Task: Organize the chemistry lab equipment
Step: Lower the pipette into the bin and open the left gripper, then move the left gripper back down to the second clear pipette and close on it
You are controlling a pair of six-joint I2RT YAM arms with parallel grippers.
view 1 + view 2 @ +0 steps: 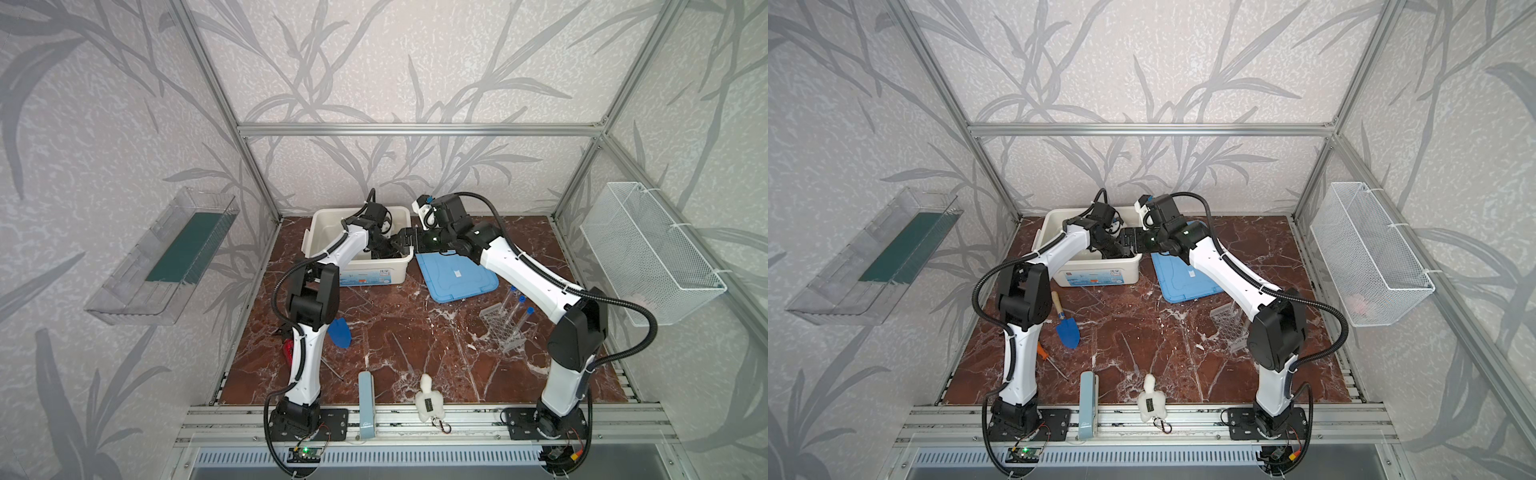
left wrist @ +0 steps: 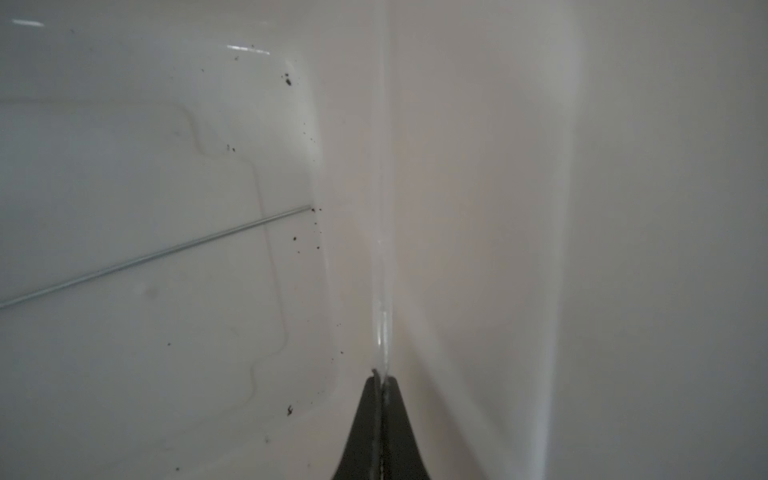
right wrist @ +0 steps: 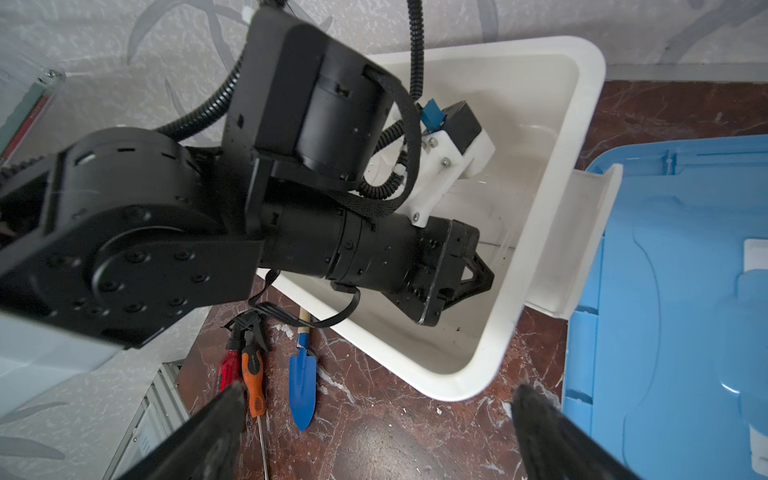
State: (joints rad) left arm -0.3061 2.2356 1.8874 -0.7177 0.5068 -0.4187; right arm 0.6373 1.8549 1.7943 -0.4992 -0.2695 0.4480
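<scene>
Pinched tight, my left claw [image 2: 381, 376] holds a thin clear rod [image 2: 381, 249] by one end. I am down inside the white plastic bin [image 3: 590, 66], which stands at the back edge of the brown marble-patterned desk [image 1: 395, 340], left of its middle. The rod runs straight out from my tips, in line with the claw. It passes over the curve where the bin's floor turns up into the side wall nearest the flat blue plastic lid [image 1: 457, 278]. I cannot tell whether its far end touches that wall. A second thin rod [image 2: 166, 251] lies flat on the bin floor, well apart from mine and crossways to it, one end close to the foot of the same wall. I judge the next step is to lay my rod down, and for that its axis has to tip level with the floor. As it stands, the wall ahead leaves little room forward. My right claw [image 3: 378, 392] hangs at the bin's right rim with its jaws spread wide and nothing between them, so only the left one is placed for this. Farther out, near the desk's right edge, three long clear blue-capped tubes [image 1: 517, 316] lean in a clear perforated rack [image 1: 494, 324] beside my right arm.
</scene>
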